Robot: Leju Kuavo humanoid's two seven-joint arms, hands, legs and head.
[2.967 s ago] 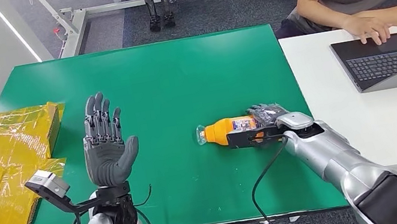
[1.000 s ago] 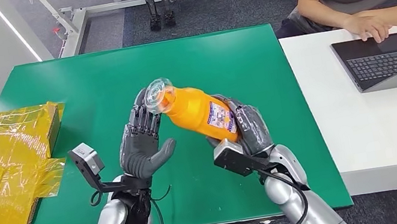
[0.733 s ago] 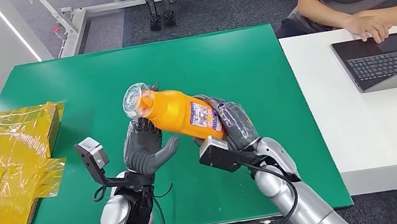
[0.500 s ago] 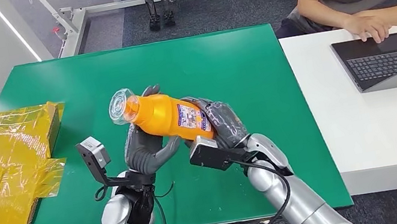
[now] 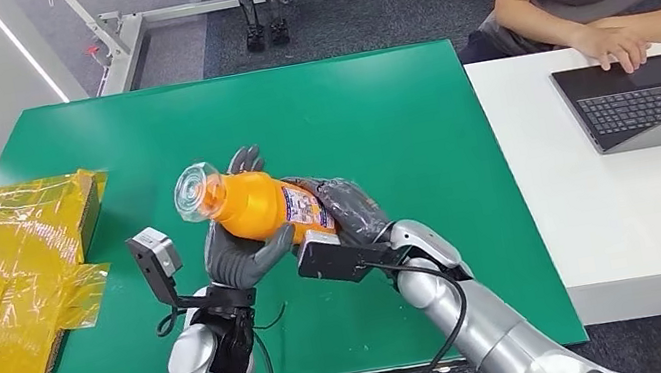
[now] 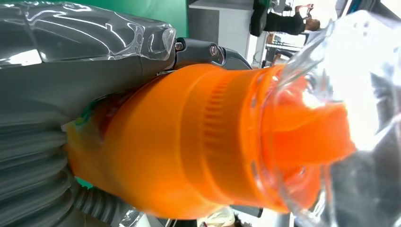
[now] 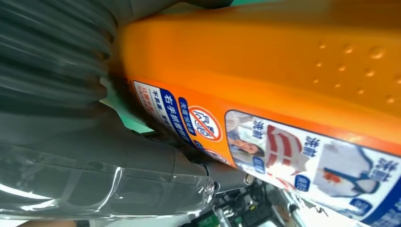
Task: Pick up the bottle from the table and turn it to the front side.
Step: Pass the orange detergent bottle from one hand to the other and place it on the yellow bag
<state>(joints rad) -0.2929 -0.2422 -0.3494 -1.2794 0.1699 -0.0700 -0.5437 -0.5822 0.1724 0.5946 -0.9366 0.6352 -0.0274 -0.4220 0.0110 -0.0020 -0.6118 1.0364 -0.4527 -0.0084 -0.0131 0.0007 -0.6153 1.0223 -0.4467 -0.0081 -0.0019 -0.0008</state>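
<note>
Gripping the orange plastic bottle (image 5: 259,207), the right hand (image 5: 343,213) holds it tilted above the green table (image 5: 376,118). The left hand (image 5: 238,251) cups it from beneath, fingers touching.

bottle (image 5: 260,203) btwn left hand (image 5: 238,253) & right hand (image 5: 349,212), above table (image 5: 396,115)

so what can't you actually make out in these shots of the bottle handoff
- Bottle base: in the head view the right hand wraps it.
- Left hand fingers: in the head view the bottle covers most of them, so whether they grip or just cradle is unclear.
- Label: cut off by the right wrist view's edge; its small print is unreadable.
- Clear cap: glare in the left wrist view blurs its shape.
</note>
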